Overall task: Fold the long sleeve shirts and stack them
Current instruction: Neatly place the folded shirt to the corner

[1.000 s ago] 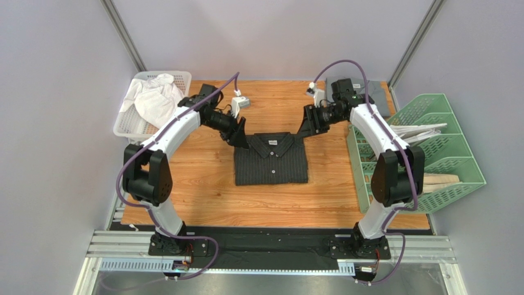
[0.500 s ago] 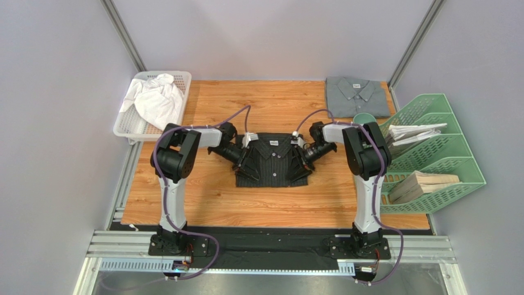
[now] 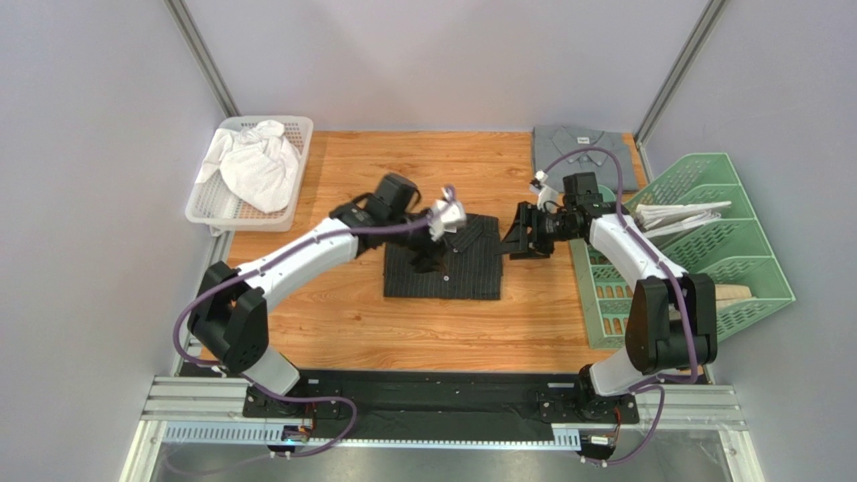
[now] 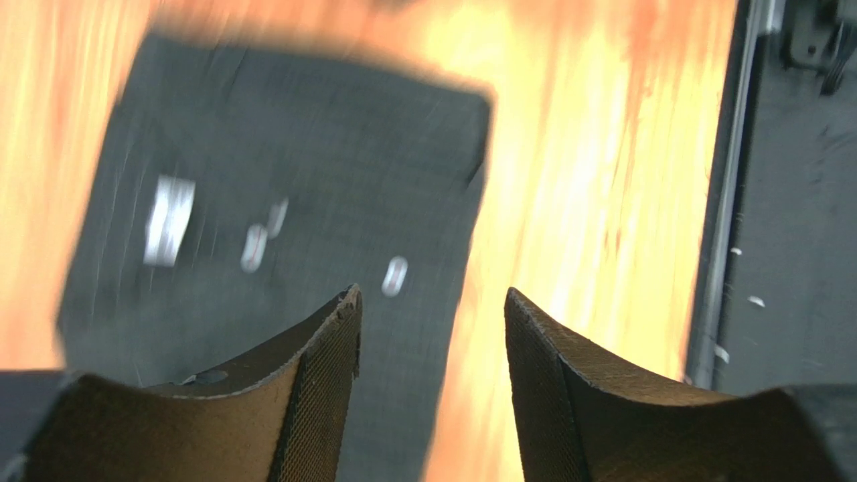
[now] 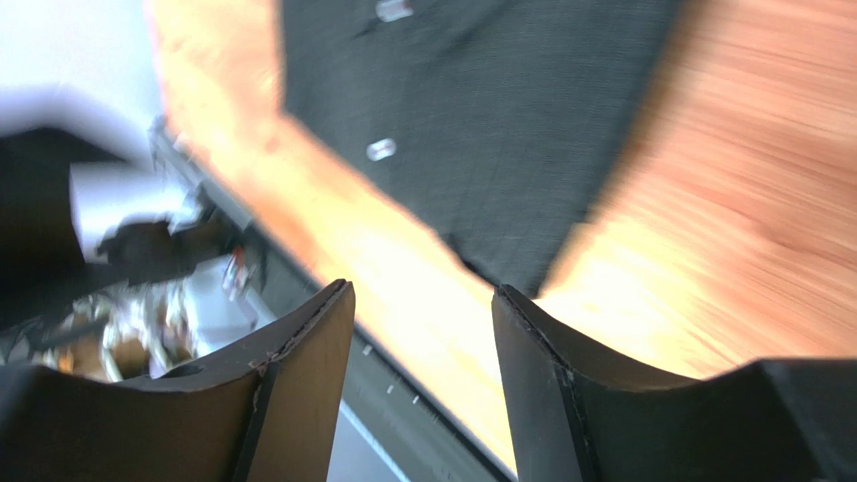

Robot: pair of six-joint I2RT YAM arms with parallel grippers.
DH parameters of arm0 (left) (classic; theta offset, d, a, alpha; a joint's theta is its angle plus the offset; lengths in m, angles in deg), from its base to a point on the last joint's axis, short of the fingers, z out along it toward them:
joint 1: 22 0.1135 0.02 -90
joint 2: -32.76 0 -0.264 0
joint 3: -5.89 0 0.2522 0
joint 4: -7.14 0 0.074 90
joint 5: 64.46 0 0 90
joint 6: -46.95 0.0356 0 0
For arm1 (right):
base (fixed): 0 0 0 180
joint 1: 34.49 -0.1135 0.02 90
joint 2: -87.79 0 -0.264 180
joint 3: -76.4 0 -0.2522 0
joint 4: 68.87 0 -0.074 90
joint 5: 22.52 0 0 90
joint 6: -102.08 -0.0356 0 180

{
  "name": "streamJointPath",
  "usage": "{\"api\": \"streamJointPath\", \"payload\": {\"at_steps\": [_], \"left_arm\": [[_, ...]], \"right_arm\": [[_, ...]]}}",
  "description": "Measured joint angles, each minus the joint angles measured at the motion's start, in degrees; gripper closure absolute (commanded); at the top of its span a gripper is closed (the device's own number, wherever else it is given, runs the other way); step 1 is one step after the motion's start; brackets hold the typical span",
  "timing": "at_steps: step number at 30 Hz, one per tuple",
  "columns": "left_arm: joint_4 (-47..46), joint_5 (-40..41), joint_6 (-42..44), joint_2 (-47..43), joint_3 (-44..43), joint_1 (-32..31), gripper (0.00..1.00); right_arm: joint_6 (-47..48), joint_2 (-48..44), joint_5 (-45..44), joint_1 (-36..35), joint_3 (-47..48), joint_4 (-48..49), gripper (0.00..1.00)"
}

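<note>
Top external view: black shirt (image 3: 458, 269) folded and flat in the middle of the counter (image 3: 342, 331), collar toward the far edge. Left arm (image 3: 302, 246) stretched over the left half of it, tip near the collar; not possible to tell from above whether touching the cloth. Right arm (image 3: 624, 241) bent inward, tip just beside the right edge of the same shirt. Grey shirt (image 3: 565, 144) folded in the far right corner, well apart from the black one. Basket (image 3: 209, 209) with white cloth (image 3: 256, 161) at far left, green rack (image 3: 749, 276) at right. Left wrist view, blurred: left fingers (image 4: 322, 392) apart, nothing between them, black shirt below. Right wrist view, also blurred: right fingers (image 5: 302, 382) apart, holding nothing, a shirt corner and bare wood beyond.
</note>
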Motion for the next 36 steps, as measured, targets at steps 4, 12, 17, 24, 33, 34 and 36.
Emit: {"api": "streamJointPath", "payload": {"at_steps": [4, 12, 17, 24, 33, 34, 36], "left_arm": [[-8.66, 7.30, 7.04, 2.32, 2.27, -12.74, 0.44], [-14.60, 16.37, 15.37, 18.53, 0.94, -20.61, 0.60], [-14.64, 18.84, 17.33, 23.82, -5.11, -21.53, 0.99], [-14.03, 13.77, 12.98, 23.45, -5.31, -16.85, 1.00], [-12.33, 10.19, 8.26, 21.14, -6.62, -13.00, 1.00], [-12.00, 9.75, 7.93, 20.76, -6.95, -12.90, 1.00], [-11.65, 9.11, 7.52, 20.13, -7.43, -12.74, 1.00]], "right_arm": [[-6.16, -0.66, -8.20, 0.94, -3.56, 3.21, 0.41], [-14.25, -0.13, -17.75, 0.85, -6.27, 4.72, 0.35], [-17.27, -0.15, -18.84, 0.85, -8.79, 6.78, 0.20], [-20.96, 3.41, -15.34, 0.83, -12.76, 13.22, 0.07], [-27.08, 11.04, -8.81, -0.94, -10.36, 22.32, 0.10], [-27.96, 11.80, -8.31, -1.38, -9.97, 23.43, 0.11], [-29.62, 13.79, -7.28, -2.38, -8.72, 25.62, 0.13]]}}
